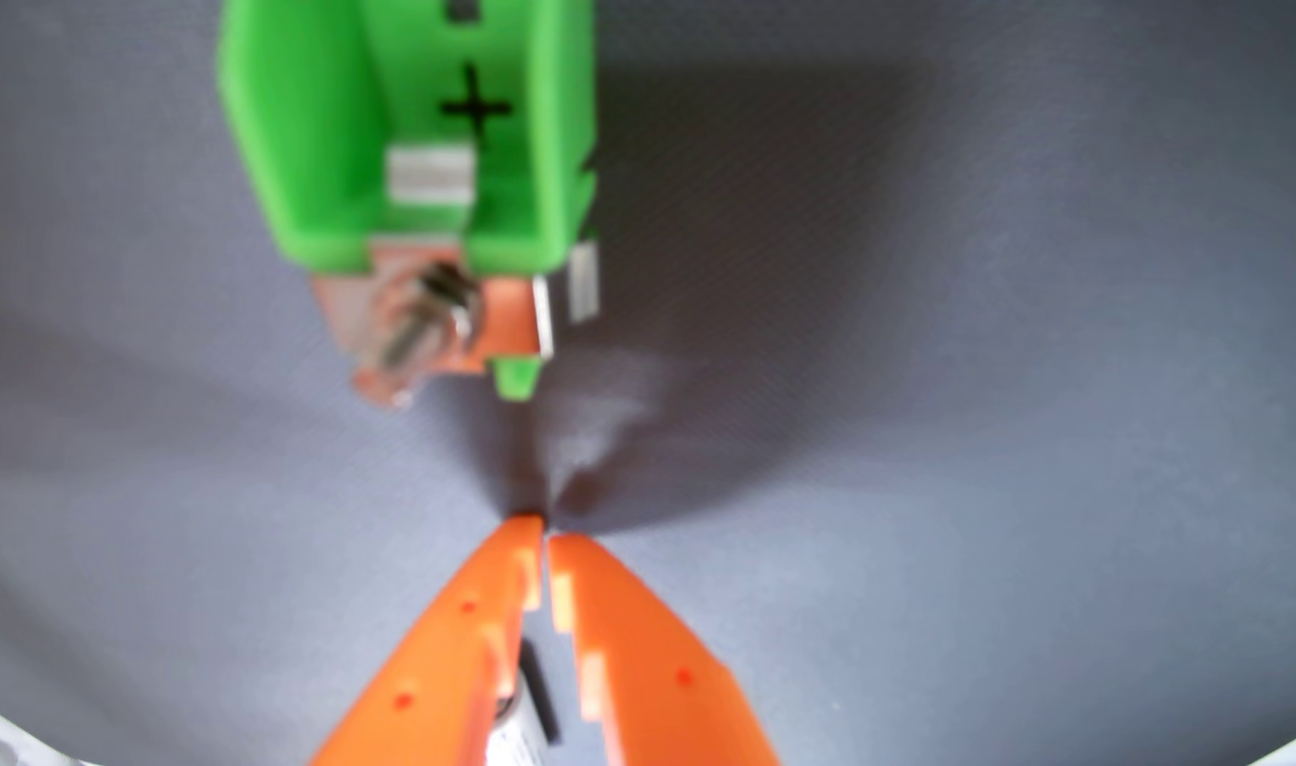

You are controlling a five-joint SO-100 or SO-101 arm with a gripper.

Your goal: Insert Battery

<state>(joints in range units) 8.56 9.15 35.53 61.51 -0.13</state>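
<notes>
1. Orange gripper [547, 526] is reaching in from the bottom edge, fingertips nearly touching, a dark-and-silver cylinder, possibly the battery [527, 707], sitting between the fingers further back.
2. Ahead of the tips, apart from them, a green battery holder [409, 132] is lying open, its slot marked with a plus, showing a metal contact [431, 175].
3. Everything is resting on a grey surface [998, 368].

Wrist view — close, looking down past fingers [512, 589].

orange claw [547, 529] tips nearly touching, pointing down at surface
</notes>
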